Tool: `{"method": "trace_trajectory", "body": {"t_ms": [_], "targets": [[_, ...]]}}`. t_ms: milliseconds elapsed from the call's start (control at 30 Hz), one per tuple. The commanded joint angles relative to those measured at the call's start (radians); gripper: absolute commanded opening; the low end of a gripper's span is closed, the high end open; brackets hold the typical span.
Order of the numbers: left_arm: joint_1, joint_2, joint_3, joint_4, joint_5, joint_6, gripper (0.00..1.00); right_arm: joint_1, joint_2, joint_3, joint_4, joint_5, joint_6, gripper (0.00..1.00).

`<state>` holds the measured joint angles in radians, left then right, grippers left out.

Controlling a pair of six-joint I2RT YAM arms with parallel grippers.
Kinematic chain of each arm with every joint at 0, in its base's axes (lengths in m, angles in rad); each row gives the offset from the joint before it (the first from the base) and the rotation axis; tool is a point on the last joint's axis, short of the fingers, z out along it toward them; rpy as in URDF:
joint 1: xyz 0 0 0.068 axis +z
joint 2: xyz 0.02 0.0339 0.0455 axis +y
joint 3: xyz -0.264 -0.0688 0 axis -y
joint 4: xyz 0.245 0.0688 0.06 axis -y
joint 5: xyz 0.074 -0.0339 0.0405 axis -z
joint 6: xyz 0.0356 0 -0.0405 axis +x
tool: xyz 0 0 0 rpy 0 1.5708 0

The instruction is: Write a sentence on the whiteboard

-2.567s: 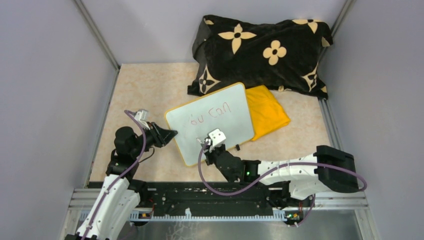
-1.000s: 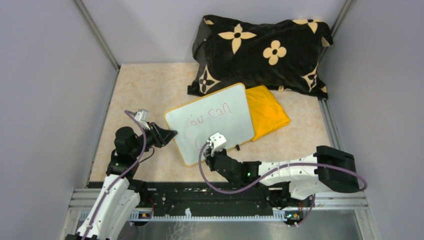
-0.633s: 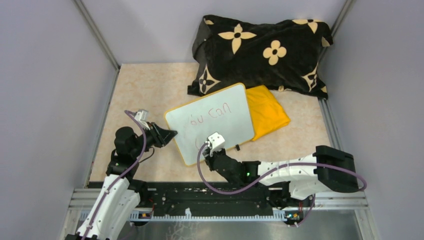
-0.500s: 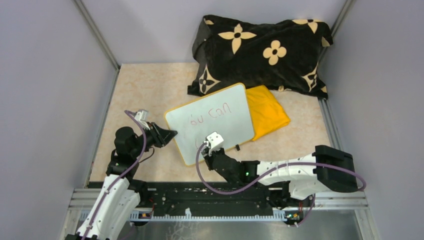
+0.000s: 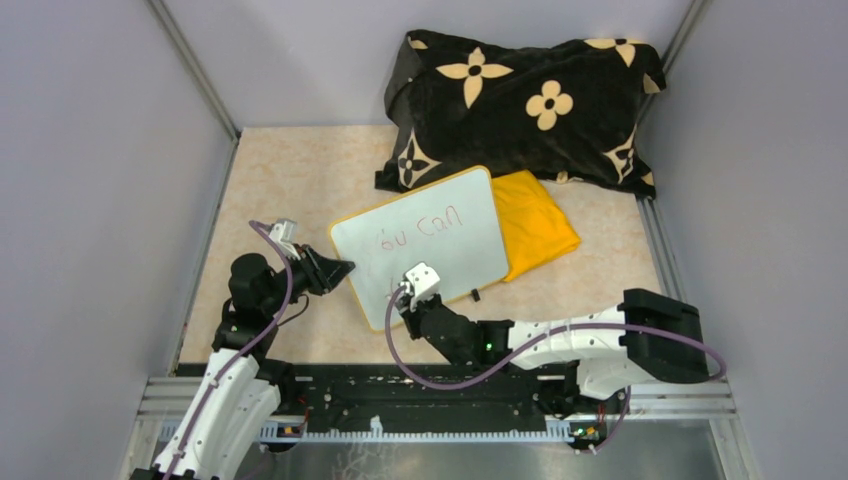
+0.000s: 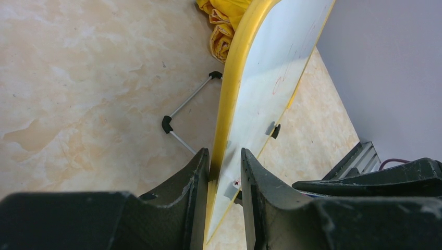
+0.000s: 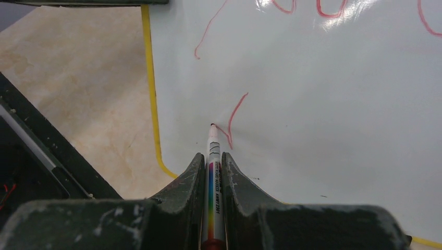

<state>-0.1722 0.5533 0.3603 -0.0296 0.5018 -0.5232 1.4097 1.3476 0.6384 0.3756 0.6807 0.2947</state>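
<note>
A: What's changed?
B: The right arm [image 5: 560,340] has slid a little left along the whiteboard [image 5: 460,255]. There's a red stroke [image 7: 232,122] under the top line now, and it wasn't there a couple of seconds back. The left arm [image 5: 235,390] and the board sit in the same spots.

A: Board versus fingers?
B: The board lies mid-desk [image 5: 290,180], skewed. Its right edge overlaps the yellow cloth [image 5: 535,225] and its far corner is just beside the black pillow [image 5: 525,95]. The left fingers [image 6: 194,174] are pinched narrow on the board's left edge, yellow rim between them. In that wrist view the board stands off the desk, with a wire stand [image 6: 187,101] under it.

A: And the right?
B: The right fingers [image 7: 190,179] are closed tight on a marker [image 7: 213,172]. They're over the board's near-left part, and the tip touches the white surface at the end of a short branch off that new stroke.

A: Where's the sentence [image 5: 420,228]?
B: On the upper half of the board, up beyond the right fingers. It reads roughly "You Can".

A: Counts?
B: One board, one marker, one cloth, one pillow, two arms. The writing is two words on the first line plus one stroke started below.
</note>
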Motion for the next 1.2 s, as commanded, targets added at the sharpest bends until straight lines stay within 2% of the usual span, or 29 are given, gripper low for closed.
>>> {"method": "trace_trajectory", "body": {"t_ms": [0, 333, 600, 1167], "targets": [[0.0, -0.007, -0.004, 0.022, 0.028, 0.003, 0.34, 0.0, 0.019, 0.044, 0.044, -0.031, -0.009, 0.0], [0.0, -0.009, -0.004, 0.023, 0.026, 0.003, 0.35, -0.001, 0.009, 0.008, -0.034, -0.048, 0.041, 0.0], [0.0, -0.007, -0.003, 0.022, 0.027, 0.003, 0.35, -0.002, -0.039, -0.032, -0.073, 0.005, 0.063, 0.0], [0.0, -0.011, -0.003, 0.022, 0.027, 0.003, 0.35, -0.034, -0.092, -0.011, -0.03, 0.032, 0.022, 0.0]]}}
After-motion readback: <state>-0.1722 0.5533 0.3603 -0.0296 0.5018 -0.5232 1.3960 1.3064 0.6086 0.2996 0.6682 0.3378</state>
